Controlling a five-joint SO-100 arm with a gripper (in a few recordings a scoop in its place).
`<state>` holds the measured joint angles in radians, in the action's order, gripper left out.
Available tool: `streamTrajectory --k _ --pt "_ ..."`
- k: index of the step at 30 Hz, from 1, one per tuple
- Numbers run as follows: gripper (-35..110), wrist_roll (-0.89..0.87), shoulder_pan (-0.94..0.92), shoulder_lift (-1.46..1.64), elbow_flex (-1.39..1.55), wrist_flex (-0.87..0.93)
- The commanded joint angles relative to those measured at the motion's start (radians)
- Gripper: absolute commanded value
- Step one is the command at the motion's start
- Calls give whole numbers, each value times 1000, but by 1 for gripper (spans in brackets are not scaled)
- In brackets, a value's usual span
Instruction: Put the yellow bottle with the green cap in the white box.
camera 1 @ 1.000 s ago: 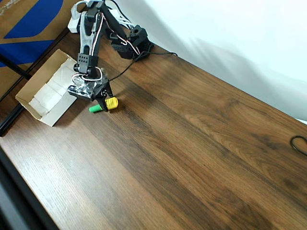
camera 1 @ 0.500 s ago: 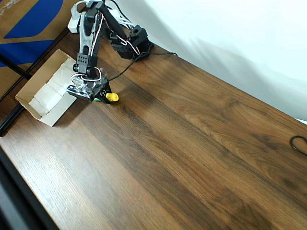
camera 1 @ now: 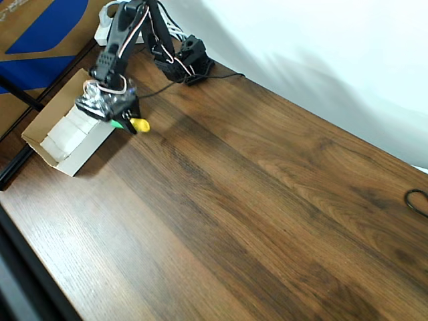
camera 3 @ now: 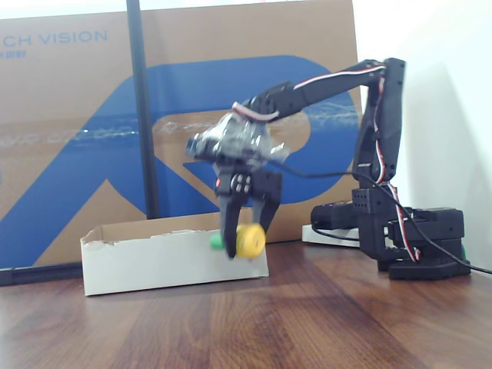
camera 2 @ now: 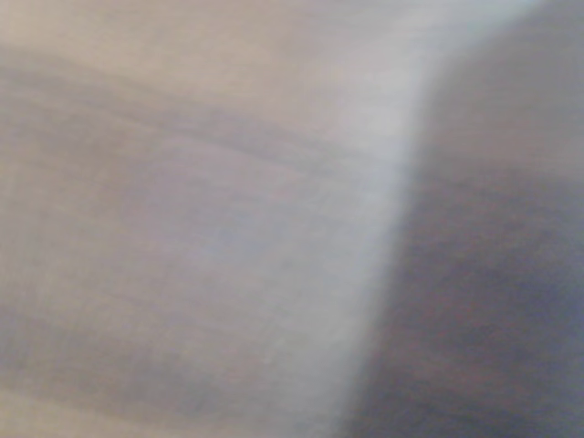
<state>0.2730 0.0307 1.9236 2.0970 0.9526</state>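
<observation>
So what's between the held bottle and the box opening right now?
Just the near wall of the white box. In the fixed view, the claw holds the yellow bottle lifted at that wall's right end.

A dark wood tabletop [camera 1: 254, 221] fills the overhead view. Behind its far-left corner a brown-and-blue cardboard sheet [camera 3: 77, 138] stands upright, a black pole [camera 3: 144, 108] in front of it. A black cable loop [camera 1: 417, 200] lies at the right edge.
</observation>
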Motion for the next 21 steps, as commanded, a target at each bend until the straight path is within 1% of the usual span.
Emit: streamTrajectory --k 1,6,13,21 --pt "0 -11 -17 121 -64 32" --pt "0 -71 -72 204 -78 32" --pt "0 -127 -161 225 -156 29" --pt "0 -137 -319 86 -334 14"
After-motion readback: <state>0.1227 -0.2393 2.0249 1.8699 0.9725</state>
